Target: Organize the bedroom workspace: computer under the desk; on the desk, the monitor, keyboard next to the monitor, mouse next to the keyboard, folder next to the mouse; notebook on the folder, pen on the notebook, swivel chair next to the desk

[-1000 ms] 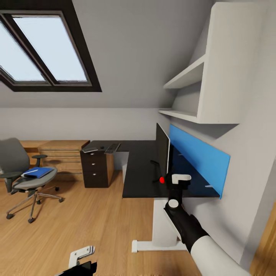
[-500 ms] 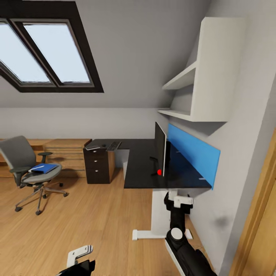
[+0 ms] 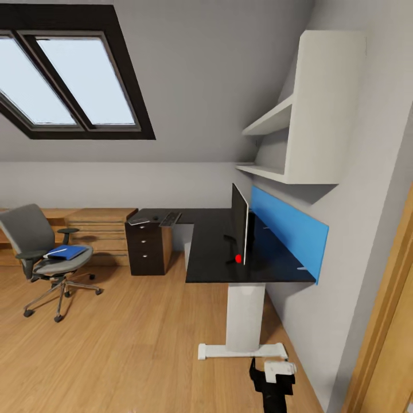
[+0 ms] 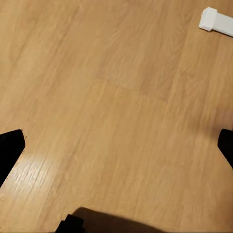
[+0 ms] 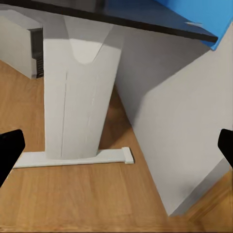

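Note:
The black L-shaped desk [image 3: 213, 244] stands against the right wall with its blue back panel [image 3: 287, 226]. The monitor [image 3: 240, 228] is upright on it, seen edge-on. At the desk's far end lie the keyboard [image 3: 170, 218] and a flat dark item [image 3: 137, 219]. The grey swivel chair [image 3: 40, 246] stands apart at the left, with the blue folder [image 3: 67, 251] on its seat. A pale grey box, the computer [image 5: 18, 42], sits under the desk. My right gripper [image 3: 273, 370] is held back in front of the desk, open and empty. My left gripper [image 4: 116, 150] is open above bare floor.
A dark drawer unit [image 3: 148, 249] stands under the desk's far end, beside a low light-wood shelf unit [image 3: 94, 229]. White wall shelves [image 3: 292, 132] hang above the desk. A wooden door frame [image 3: 390, 321] is at the right. Light wood floor [image 3: 132, 332] spreads between chair and desk.
My right arm has drawn back from the desk. My left gripper has sunk below the head view's bottom edge. The head view shifted slightly at first, then held still.

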Robot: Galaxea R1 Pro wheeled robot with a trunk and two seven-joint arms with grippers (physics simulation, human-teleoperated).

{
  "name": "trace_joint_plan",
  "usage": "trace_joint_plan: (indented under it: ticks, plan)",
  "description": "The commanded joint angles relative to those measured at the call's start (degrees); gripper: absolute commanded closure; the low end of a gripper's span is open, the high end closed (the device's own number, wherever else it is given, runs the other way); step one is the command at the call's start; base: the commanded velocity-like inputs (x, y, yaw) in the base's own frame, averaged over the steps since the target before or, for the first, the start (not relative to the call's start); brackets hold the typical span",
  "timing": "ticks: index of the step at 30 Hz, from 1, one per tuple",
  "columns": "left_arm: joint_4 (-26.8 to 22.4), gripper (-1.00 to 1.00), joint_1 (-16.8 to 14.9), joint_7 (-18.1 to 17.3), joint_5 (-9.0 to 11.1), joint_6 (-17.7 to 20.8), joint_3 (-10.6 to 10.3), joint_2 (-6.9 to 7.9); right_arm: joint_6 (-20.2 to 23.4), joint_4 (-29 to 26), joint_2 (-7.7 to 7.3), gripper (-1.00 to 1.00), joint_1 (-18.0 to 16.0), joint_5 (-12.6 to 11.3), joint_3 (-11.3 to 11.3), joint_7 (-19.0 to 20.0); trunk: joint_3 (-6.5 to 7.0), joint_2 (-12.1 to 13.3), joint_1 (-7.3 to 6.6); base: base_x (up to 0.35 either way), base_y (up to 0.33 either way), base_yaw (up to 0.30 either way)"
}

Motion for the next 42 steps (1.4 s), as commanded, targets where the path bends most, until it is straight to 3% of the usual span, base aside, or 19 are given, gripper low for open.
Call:
trace_joint_plan:
  ticks: [1, 7, 9, 10, 11, 12, 14, 17, 18, 32, 39, 42]
  plan:
    - [0.61, -1.00, 0.01, 0.30, 0.62, -0.48, 0.04, 0.23, -1.06, 1.49, -0.03, -1.00, -0.05, 0.27, 0.16, -0.39, 0.13, 0.37, -0.22, 0.000, 0.000, 0.000]
    - [4.21, -1.00, 0.01, 0.24, 0.76, -2.76, 0.08, 1.59, -8.76, 8.99, -0.12, -1.00, 0.03, 0.23, -0.04, -0.11, 1.21, 2.78, -1.54, 0.000, 0.000, 0.000]
    - [7.50, -1.00, 0.01, 0.22, 0.72, -3.66, 0.03, 2.47, -11.73, 12.10, -0.03, -1.00, 0.04, 0.25, -0.01, 0.00, 1.57, 3.58, -1.98, 0.000, 0.000, 0.000]
    - [9.58, -1.00, 0.01, 0.22, 0.69, -5.05, -0.03, 2.83, -12.78, 13.27, 0.01, -1.00, 0.04, 0.23, 0.00, 0.03, 1.75, 3.98, -2.20, 0.000, 0.000, 0.000]
    - [12.99, -1.00, 0.01, 0.19, 0.70, -10.44, -0.11, 3.27, -14.15, 14.83, 0.04, -1.00, 0.04, 0.21, 0.01, 0.27, 1.93, 4.38, -2.42, 0.000, 0.000, 0.000]
    - [14.92, -1.00, -0.04, 0.17, 0.67, -13.05, -0.13, 3.41, -14.60, 15.99, -0.09, -1.00, -0.04, 0.09, -0.06, 2.24, 2.11, 4.78, -2.64, 0.000, 0.000, 0.000]
    - [15.49, -1.00, -0.06, 0.17, 0.66, -13.81, -0.14, 3.45, -14.76, 18.41, -0.31, -1.00, -0.24, -2.38, -0.15, 5.09, 2.11, 4.78, -2.64, 0.000, 0.000, 0.000]
    - [15.84, -1.00, -0.07, 0.20, 0.65, -14.30, -0.14, 3.43, -15.24, 19.98, -0.41, -1.00, -0.39, -4.29, -0.21, 6.91, 2.11, 4.78, -2.64, 0.000, 0.000, 0.000]
    - [16.03, -1.00, -0.08, 0.21, 0.59, -14.60, -0.14, 3.47, -17.01, 20.99, -0.33, -1.00, -0.44, -5.58, -0.24, 7.91, 2.11, 4.78, -2.64, 0.000, 0.000, 0.000]
    - [16.16, -1.00, -0.08, 0.21, 0.63, -15.67, -0.23, 3.41, -17.71, 21.36, -0.31, -1.00, -0.48, -5.95, -0.25, 8.35, 1.82, 4.78, -2.64, 0.000, 0.008, 0.125]
    - [16.22, -1.00, -0.08, 0.18, 0.65, -16.04, -0.33, 3.38, -17.71, 21.38, -0.28, -1.00, -0.48, -5.96, -0.25, 8.43, 1.43, 4.78, -2.64, 0.000, 0.205, 0.214]
    - [17.71, -1.00, -0.08, 0.19, 0.40, -16.19, -2.28, 3.13, -17.71, 21.59, -0.20, -1.00, -0.49, -6.01, -0.18, 8.44, 1.21, 4.78, -2.64, 0.000, 0.288, 0.162]
